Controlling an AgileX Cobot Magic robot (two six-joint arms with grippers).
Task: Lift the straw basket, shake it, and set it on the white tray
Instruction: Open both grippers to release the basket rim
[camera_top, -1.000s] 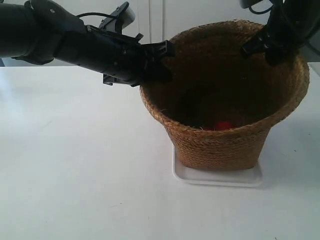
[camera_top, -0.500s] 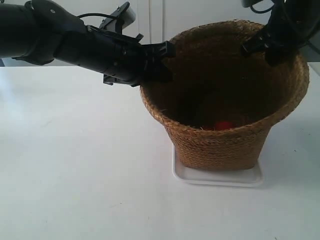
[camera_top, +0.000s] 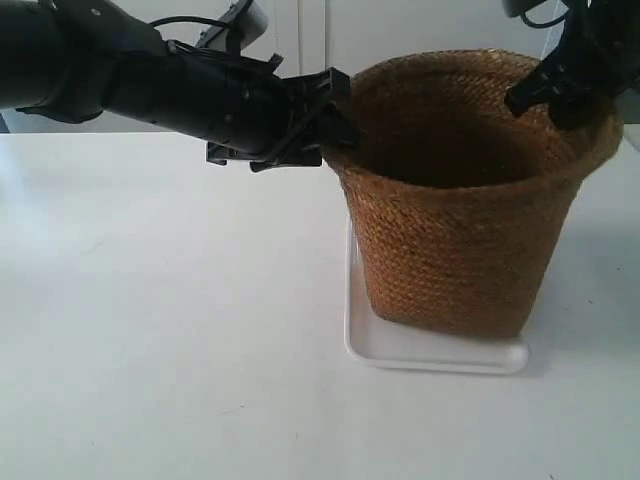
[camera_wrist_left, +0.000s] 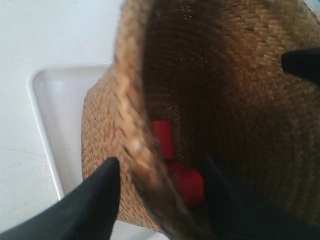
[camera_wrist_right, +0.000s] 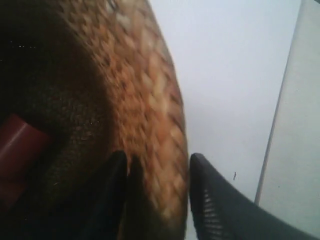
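Straw basket (camera_top: 455, 250), red blocks (camera_wrist_left: 187, 185) inside; left pincer (camera_wrist_left: 160, 165), right pincer (camera_wrist_right: 159, 157) loose astride rim (camera_wrist_left: 127, 120).

No words, numbers or signs can be read on the straw basket (camera_top: 460, 250), the white tray (camera_top: 420, 356) or the table (camera_top: 150, 350).

A white tabletop (camera_top: 150, 350) is filling the lower frame; pale wall panels (camera_top: 400, 25) are running along the top.

I see the straw basket (camera_top: 455, 250) standing on the white tray (camera_top: 400, 352), which sits on the bench (camera_top: 150, 350). Small pieces (camera_wrist_left: 175, 167) lie inside the basket. The left claw (camera_wrist_left: 160, 162) and right claw (camera_wrist_right: 159, 156) straddle opposite sides of its rim.
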